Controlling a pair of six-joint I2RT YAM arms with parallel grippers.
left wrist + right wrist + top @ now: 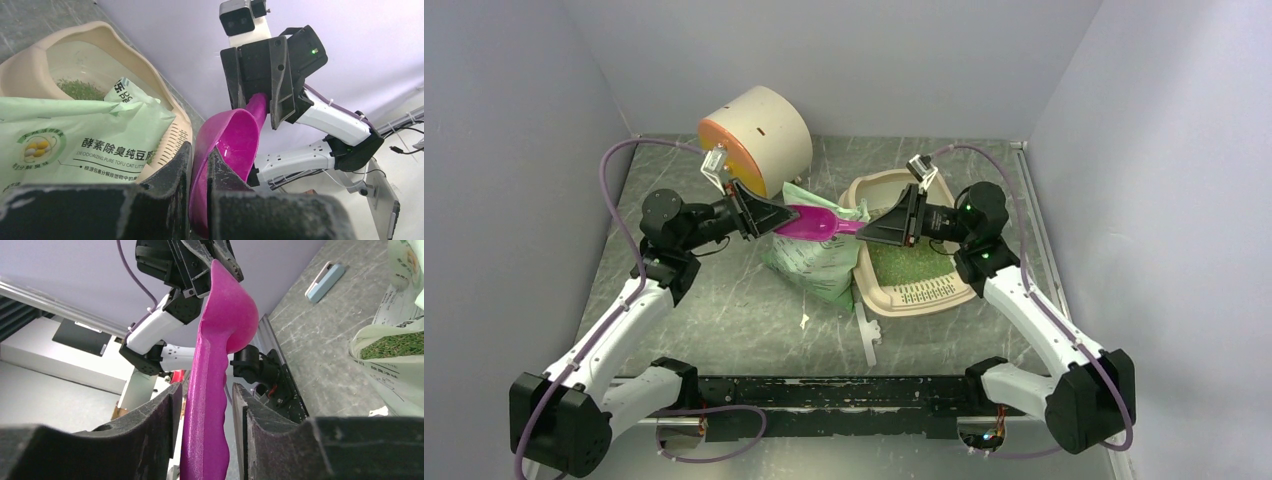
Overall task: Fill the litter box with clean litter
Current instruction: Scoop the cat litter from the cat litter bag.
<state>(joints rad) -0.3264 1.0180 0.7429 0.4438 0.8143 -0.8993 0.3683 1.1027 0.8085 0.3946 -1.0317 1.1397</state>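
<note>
The beige litter box [921, 300] lies right of centre, with a bed of green clean litter [904, 262] inside; the left wrist view shows the litter box [30, 70] and clean litter [80, 89] behind the bag. A magenta scoop [814, 222] hangs level between both arms above the bag. My left gripper [789, 218] is shut on the scoop's bowl rim [230, 140]. My right gripper [864, 232] straddles the scoop handle [210, 390], jaws open with a gap on each side. More clean litter [395, 346] shows in the bag's mouth.
A light-green printed bag [809, 262] lies left of the litter box, partly over its rim. A cream half-cylinder cabinet [759, 135] with an orange face stands at the back. A white strip [867, 335] and a small scrap [804, 321] lie near the front. Grey walls enclose three sides.
</note>
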